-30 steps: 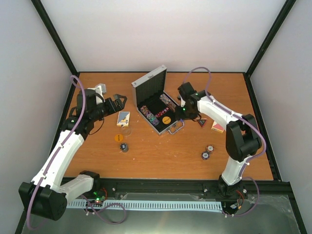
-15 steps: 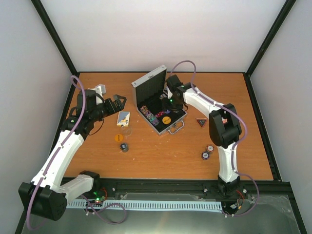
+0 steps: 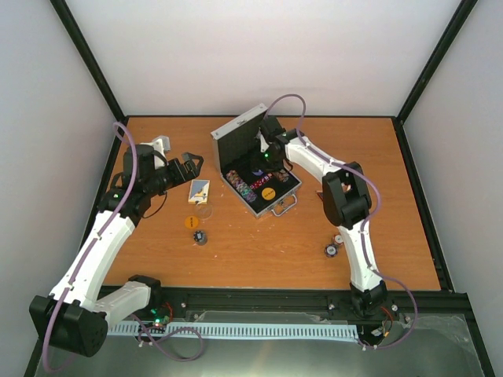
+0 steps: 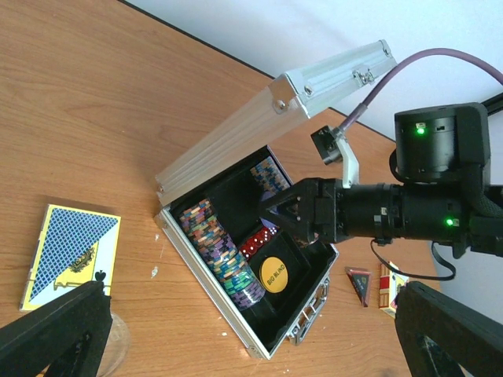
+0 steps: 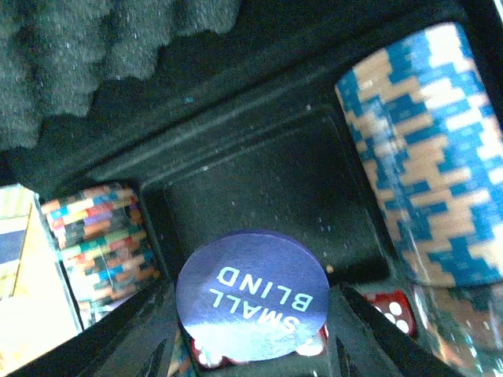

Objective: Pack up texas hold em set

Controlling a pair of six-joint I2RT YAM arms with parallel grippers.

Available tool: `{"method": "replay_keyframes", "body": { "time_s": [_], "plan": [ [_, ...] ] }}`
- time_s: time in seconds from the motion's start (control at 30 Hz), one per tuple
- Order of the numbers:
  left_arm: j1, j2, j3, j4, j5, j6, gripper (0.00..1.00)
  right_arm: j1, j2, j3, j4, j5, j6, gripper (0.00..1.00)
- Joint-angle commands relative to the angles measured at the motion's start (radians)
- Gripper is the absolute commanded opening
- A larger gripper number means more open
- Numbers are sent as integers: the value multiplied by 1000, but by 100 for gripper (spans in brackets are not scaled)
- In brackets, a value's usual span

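Observation:
The silver case (image 3: 236,133) stands open at the table's centre, also in the left wrist view (image 4: 236,133). Its black lining holds a row of multicoloured chips (image 4: 224,255), red dice (image 4: 255,242) and an orange BIG BLIND disc (image 4: 274,274). My right gripper (image 3: 262,151) reaches into the case and is shut on a purple SMALL BLIND disc (image 5: 251,305), held just above the dice beside blue-white chips (image 5: 428,157). My left gripper (image 3: 189,163) is open and empty, left of the case above a blue card box (image 3: 199,191).
An orange disc (image 3: 189,222), a clear disc (image 3: 204,210) and a small chip stack (image 3: 201,236) lie near the blue box. More chips (image 3: 332,250) lie at the right. A dark triangular token (image 4: 359,284) and a red card box (image 4: 391,287) lie right of the case.
My right arm has swung left from the table beside the triangular token to inside the open case. The left arm has not moved.

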Motion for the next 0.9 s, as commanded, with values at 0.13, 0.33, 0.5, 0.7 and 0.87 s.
{"method": "replay_keyframes", "body": {
  "time_s": [0.13,0.33,0.5,0.7,0.87],
  "plan": [
    [3,-13,44,-13,-1,17,100,10,101,131,13,-39,33,53],
    [3,-15,44,-16,-5,15,100,10,129,153,1,-23,39,59],
    [3,-11,46,-14,-5,16,100,10,125,155,-2,-11,38,64],
    [3,-17,52,-20,-24,17,100,10,65,134,-30,5,13,65],
    [3,-22,50,-19,-40,14,100,10,-118,-79,-5,45,-19,66]
  ]
}}
